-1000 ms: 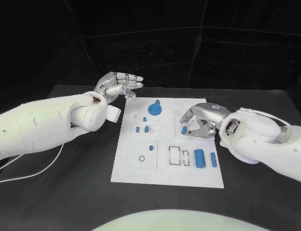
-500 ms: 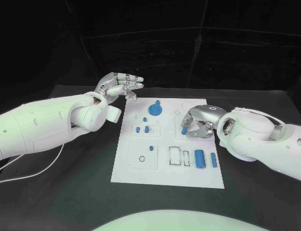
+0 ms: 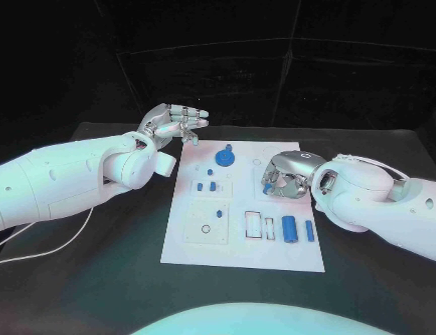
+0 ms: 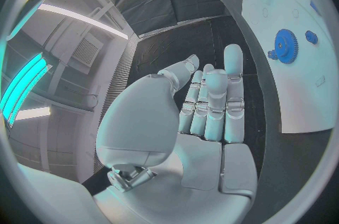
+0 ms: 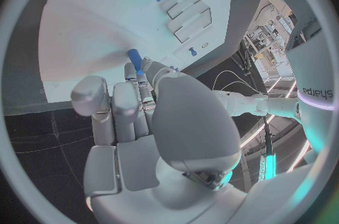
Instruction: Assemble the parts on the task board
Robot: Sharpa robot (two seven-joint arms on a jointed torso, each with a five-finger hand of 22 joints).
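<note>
The left hand (image 3: pixel 174 123) hangs in the air above the far left corner of the task board (image 3: pixel 203 244), with its fingers (image 4: pixel 212 94) a little apart and holding nothing, so the risk on this side is small; it could only brush the blue gear (image 3: pixel 224 158) near the far edge of the board if it comes down without care. More to the right, the right hand (image 3: pixel 286 178) is over the right edge of the board and is closing its fingers around a small blue peg (image 5: pixel 135 60), with the peg still standing on the board. I judge that the main danger is here: the fingers have not gripped the peg yet, so it can tilt or slip out if it is pressed unevenly. The hand also hides the place from above, so a poor alignment is hard to notice. The two blue cylinders (image 3: pixel 289 228) near the right edge could roll if the hand sweeps them.
</note>
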